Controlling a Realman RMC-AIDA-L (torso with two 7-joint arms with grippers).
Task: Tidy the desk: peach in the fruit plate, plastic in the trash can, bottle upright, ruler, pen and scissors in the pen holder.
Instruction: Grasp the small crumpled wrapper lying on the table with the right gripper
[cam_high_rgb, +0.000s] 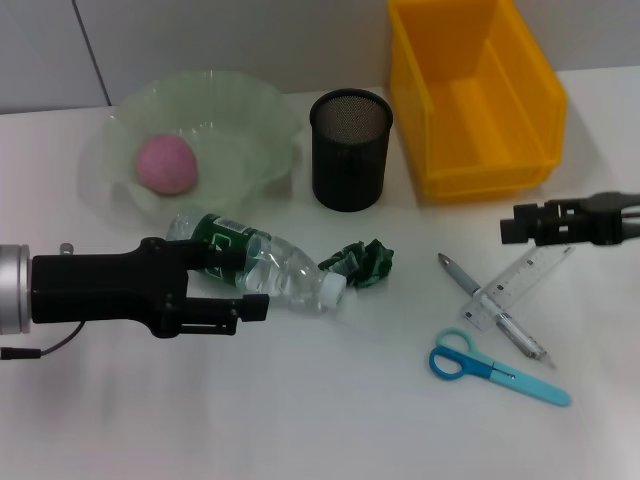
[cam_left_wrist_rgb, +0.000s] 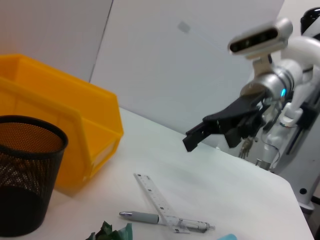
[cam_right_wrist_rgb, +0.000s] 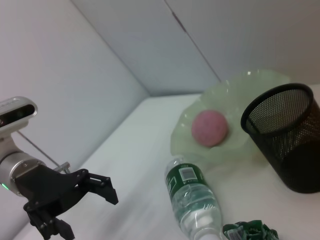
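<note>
Peach already lies in the fruit plate. My left gripper, fingers spread, hovers above the lying bottle. Right gripper hovers over the ruler; its state I cannot tell.

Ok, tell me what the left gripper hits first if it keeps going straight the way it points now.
Most likely the bottle. The left gripper points to the robot's right, its open fingers already above the bottle's lying body. Height above the table is unclear, so it might pass just over it.
</note>
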